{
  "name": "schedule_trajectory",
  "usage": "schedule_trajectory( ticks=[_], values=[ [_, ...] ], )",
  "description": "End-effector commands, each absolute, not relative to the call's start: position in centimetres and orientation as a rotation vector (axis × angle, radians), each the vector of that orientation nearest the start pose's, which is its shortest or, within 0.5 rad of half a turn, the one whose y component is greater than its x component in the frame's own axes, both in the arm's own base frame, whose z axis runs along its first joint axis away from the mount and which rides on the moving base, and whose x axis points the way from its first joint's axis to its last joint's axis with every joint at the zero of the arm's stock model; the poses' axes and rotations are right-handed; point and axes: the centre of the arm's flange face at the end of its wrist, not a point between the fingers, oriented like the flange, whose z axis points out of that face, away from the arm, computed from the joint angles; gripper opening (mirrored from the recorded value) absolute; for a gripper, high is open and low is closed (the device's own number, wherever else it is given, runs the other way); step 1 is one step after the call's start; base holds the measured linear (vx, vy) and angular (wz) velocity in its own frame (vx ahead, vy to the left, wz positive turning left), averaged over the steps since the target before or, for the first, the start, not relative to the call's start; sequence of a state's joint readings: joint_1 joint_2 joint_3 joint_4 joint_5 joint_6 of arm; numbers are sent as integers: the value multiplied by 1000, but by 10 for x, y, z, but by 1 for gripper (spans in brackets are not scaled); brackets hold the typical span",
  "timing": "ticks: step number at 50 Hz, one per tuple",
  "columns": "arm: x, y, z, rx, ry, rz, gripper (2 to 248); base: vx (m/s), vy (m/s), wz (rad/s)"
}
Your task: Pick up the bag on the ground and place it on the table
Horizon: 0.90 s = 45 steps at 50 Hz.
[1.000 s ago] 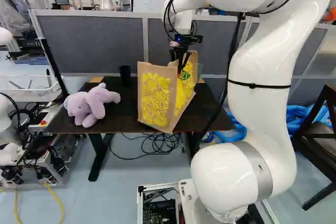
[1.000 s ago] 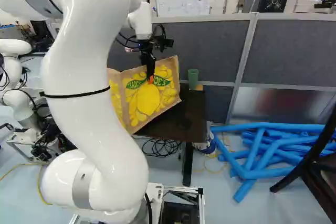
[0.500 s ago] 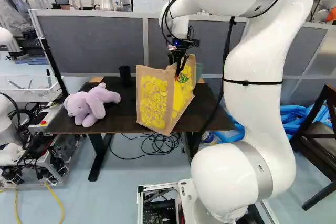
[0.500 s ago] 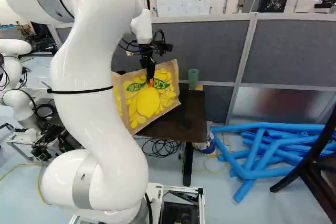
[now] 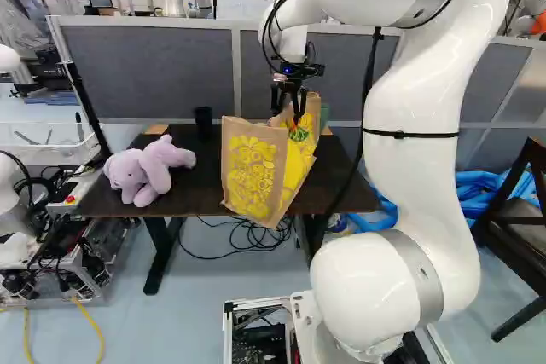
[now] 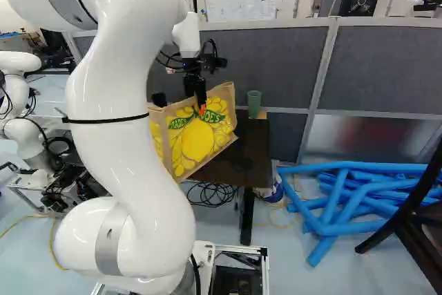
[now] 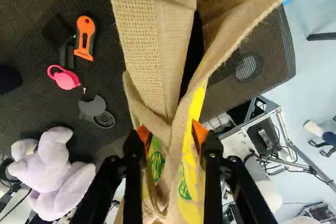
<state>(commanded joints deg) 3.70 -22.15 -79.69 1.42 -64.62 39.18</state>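
The tan bag (image 5: 250,168) with yellow print stands over the dark table (image 5: 183,193), somewhat tilted. Its lower corner shows below the table's front edge in the left base view; what its bottom rests on is hidden. At the bag's top rim is my gripper (image 5: 288,114), fingers spread. In the wrist view the gripper (image 7: 170,136) stands open, with the folded rim of the bag (image 7: 152,51) between its orange-padded fingers, loosely bunched. The lemon-printed side of the bag (image 6: 197,144) faces the right base view.
A purple plush elephant (image 5: 141,172) lies on the table, with a black cup (image 5: 203,121) behind it. A green cup (image 6: 254,103) stands near the back corner. Blue tubes (image 6: 345,195) and a dark chair (image 6: 414,219) are to the right. Another robot (image 6: 24,126) is at the left.
The arm has barely moved. My gripper has opened from its grip on the bag, and the bag has sagged a little, its lower corner dropping. The base has not moved.
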Motion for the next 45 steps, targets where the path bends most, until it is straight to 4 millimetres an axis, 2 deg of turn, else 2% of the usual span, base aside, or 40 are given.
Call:
schedule_trajectory(
  ticks=[1, 6, 7, 11, 12, 16, 17, 26, 45],
  values=[
    [575, 39, 534, -3005, 981, 194, 134, 0, 0, 0],
    [575, 39, 534, -3005, 981, 194, 134, 0, 0, 0],
    [575, 39, 534, -3005, 981, 194, 169, 0, 0, 0],
    [575, 39, 534, -3005, 981, 194, 169, 0, 0, 0],
    [575, 39, 534, -3005, 981, 194, 205, 0, 0, 0],
    [575, 39, 534, -3005, 981, 194, 205, 0, 0, 0],
    [575, 39, 534, -3005, 981, 194, 241, 0, 0, 0],
    [573, 39, 539, -3002, 980, 182, 247, 0, 0, 0],
    [560, 38, 569, -2990, 975, 118, 247, 0, 0, 0]
  ],
)
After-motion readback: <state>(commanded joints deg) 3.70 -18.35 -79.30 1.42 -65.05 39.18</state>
